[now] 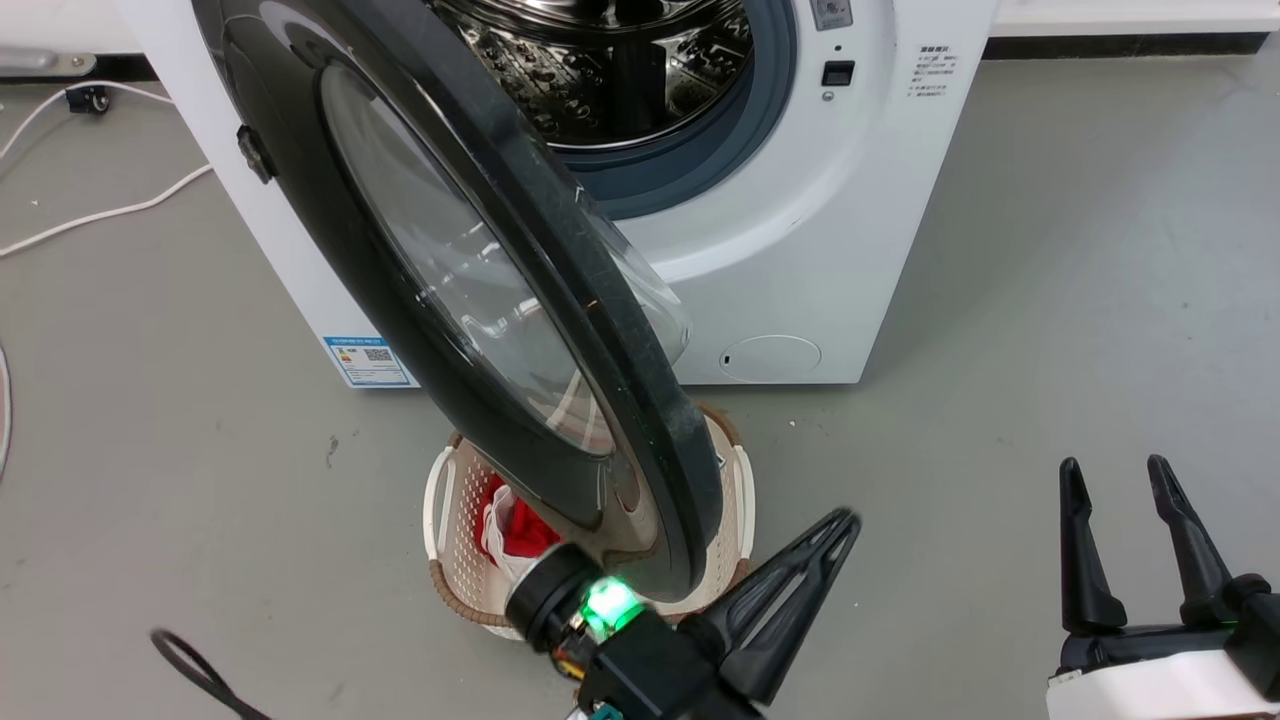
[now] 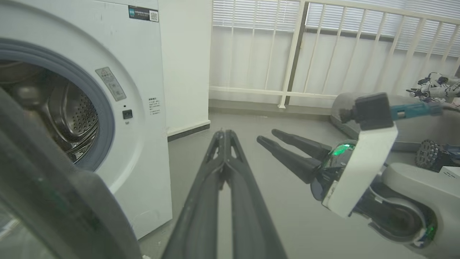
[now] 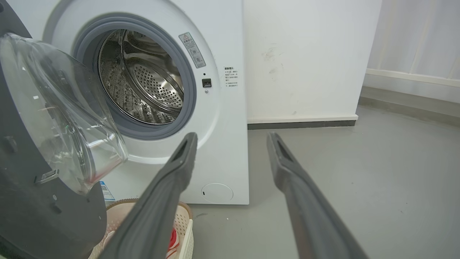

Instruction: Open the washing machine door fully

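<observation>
Washing machine door (image 1: 470,300) stands partly open, angled out from the white washing machine (image 1: 860,230) on its hinge side at the head view's left. Its glossy black rim runs down toward the camera and its clear glass bowl bulges toward the machine. Behind it the steel drum (image 1: 600,70) lies exposed inside the grey rubber ring (image 1: 760,110). The small round white flap (image 1: 770,357) sits low on the front panel.

A pale laundry basket (image 1: 745,490) stands on the grey floor (image 1: 1000,350) directly under the door's lower edge, with a red cloth (image 1: 525,530) and something white inside it. A blue-edged label (image 1: 368,360) is stuck near the machine's bottom corner, and white cables (image 1: 110,212) trail across the floor to the left.

The left gripper (image 1: 840,525) lies just beside the door's bottom rim, on the rim's right in the head view. Its jaws are pressed together and point up and to the right, away from the door. Its green-lit wrist is close under the rim, and I cannot tell whether it touches.

The right gripper (image 1: 1114,465) hovers well apart to the right above bare floor, jaws spread and holding nothing.
</observation>
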{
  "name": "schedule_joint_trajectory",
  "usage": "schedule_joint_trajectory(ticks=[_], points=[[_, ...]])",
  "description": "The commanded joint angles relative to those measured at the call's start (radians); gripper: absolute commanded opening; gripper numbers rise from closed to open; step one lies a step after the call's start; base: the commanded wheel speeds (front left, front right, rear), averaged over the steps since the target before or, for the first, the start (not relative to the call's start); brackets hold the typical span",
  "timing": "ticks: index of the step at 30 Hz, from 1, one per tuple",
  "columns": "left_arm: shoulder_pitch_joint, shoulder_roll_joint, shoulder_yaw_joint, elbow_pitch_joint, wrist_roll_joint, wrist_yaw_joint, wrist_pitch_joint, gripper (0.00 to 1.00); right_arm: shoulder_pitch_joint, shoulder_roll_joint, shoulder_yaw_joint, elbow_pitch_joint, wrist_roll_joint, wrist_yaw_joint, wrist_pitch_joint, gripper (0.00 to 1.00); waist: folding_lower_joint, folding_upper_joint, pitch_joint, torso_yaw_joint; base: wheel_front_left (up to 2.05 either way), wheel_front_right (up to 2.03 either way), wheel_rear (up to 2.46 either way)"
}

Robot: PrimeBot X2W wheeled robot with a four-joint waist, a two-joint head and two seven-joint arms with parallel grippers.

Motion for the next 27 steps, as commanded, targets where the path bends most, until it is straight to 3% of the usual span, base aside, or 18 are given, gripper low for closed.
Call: schedule_joint_trajectory(ticks=[1, 16, 27], points=[[0.031, 0.007, 0.002, 0.028, -0.010, 0.017, 0.003, 0.00, -0.011, 0.003, 0.003, 0.005, 0.005, -0.001, -0.004, 1.00, 0.0000, 0.0000, 0.003, 0.003, 0.00, 0.00, 0.00], [-0.081, -0.044, 0.044, 0.267, -0.030, 0.088, -0.118, 0.00, -0.022, 0.003, 0.016, 0.025, 0.010, -0.001, -0.004, 1.00, 0.0000, 0.0000, 0.014, -0.022, 0.00, 0.00, 0.00], [-0.143, -0.052, 0.073, 0.366, -0.052, 0.144, -0.144, 0.00, -0.029, 0.003, 0.022, 0.039, 0.021, -0.001, -0.011, 1.00, 0.0000, 0.0000, 0.019, -0.032, 0.00, 0.00, 0.00]])
